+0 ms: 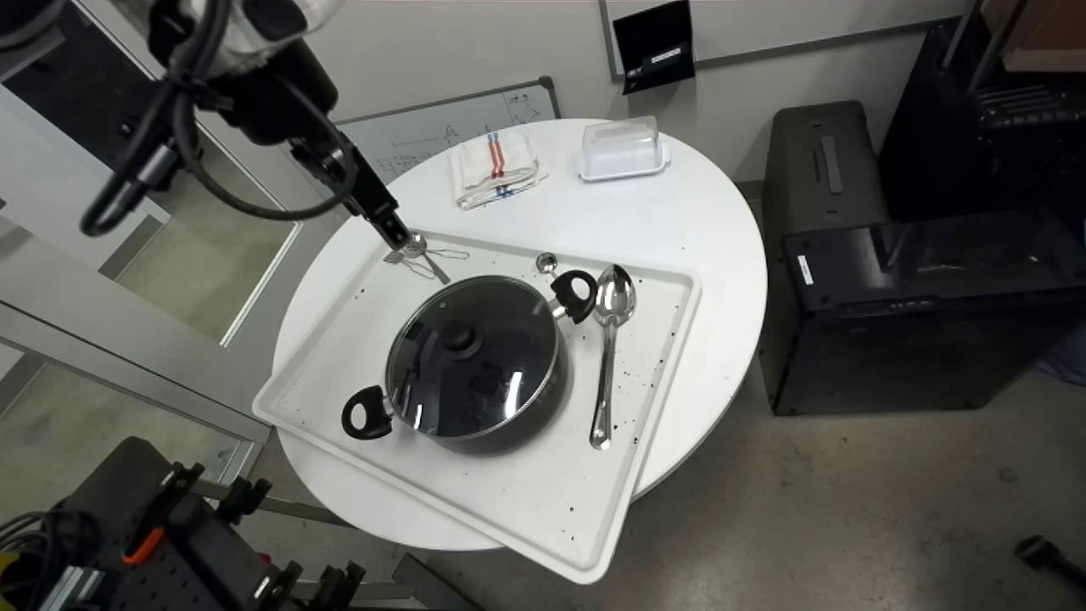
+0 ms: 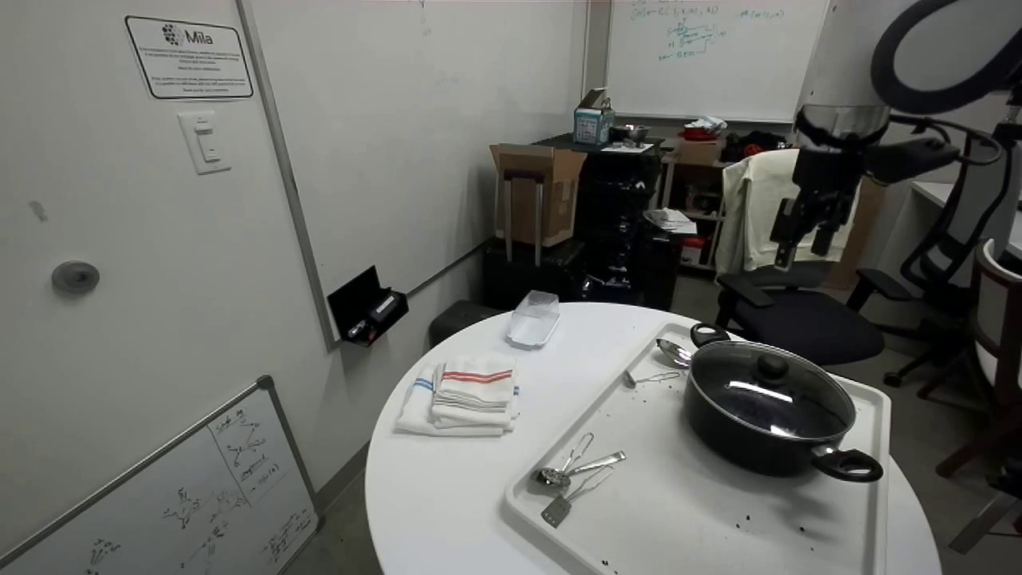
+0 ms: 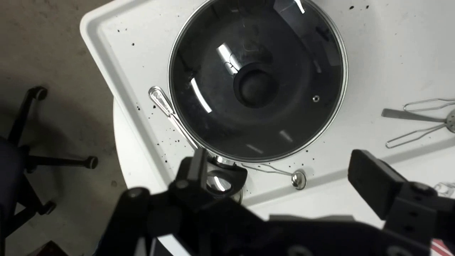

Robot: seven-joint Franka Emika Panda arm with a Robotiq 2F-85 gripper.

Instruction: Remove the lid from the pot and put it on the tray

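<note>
Nearest, my gripper point(image 3: 279, 161) hangs with jaws spread wide, higher than the glass lid point(image 3: 256, 87) and apart from it. Left to right from my wrist, the white tray point(image 3: 380, 78) bears a serving spoon point(image 3: 163, 103), that lid seated on the black pot point(image 2: 730, 431), a small ladle point(image 3: 298, 180) and a skimmer point(image 3: 414, 116).

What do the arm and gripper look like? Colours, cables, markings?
Arm: pale end section, then black hardware; mostly out of frame. Gripper: black, with two blocky, flat-faced fingers and round bolt heads. Thick black cables loop alongside, one with a silvery section. No markings legible.
</note>
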